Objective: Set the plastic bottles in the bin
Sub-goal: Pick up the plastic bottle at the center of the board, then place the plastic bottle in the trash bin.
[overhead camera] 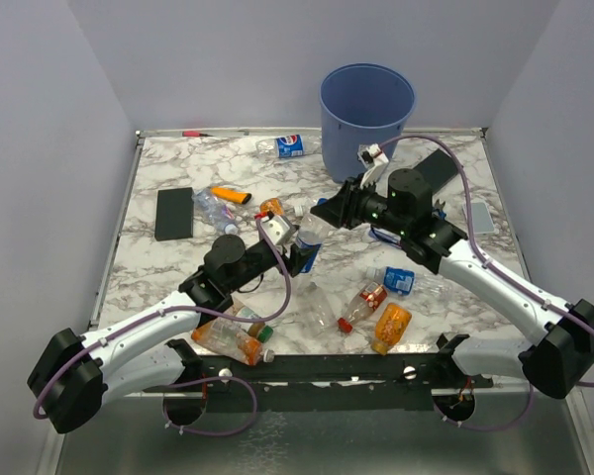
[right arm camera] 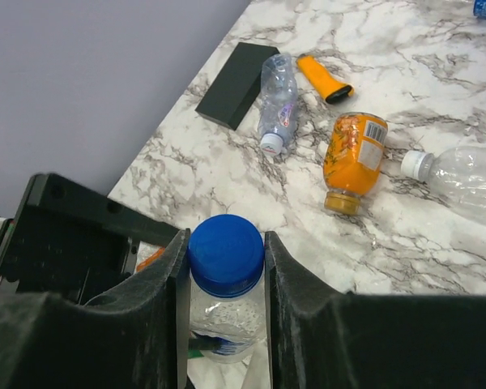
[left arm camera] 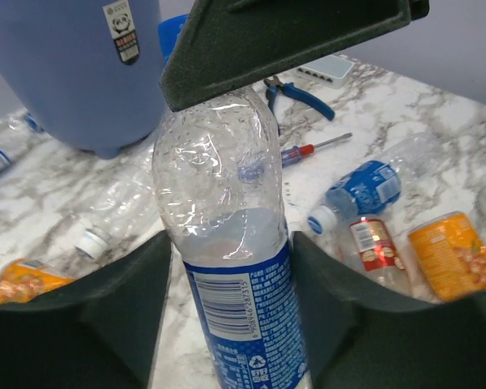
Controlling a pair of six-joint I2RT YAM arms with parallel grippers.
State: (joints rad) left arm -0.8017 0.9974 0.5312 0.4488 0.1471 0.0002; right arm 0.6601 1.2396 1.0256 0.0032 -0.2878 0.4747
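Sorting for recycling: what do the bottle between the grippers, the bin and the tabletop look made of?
The bottle: thin clear plastic, glossy, dented, printed blue label. The bin: opaque blue plastic, smooth, slight sheen. The tabletop: white with grey veins, marble-look; real stone or laminate unclear.

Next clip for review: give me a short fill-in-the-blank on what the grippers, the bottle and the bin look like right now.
1. The right gripper is shut on the ___ of a bottle.
2. The bottle's body sits between the fingers of the left gripper, and its label is ___.
3. The bin stands ___, mouth up.

Missing words: cap; blue; upright
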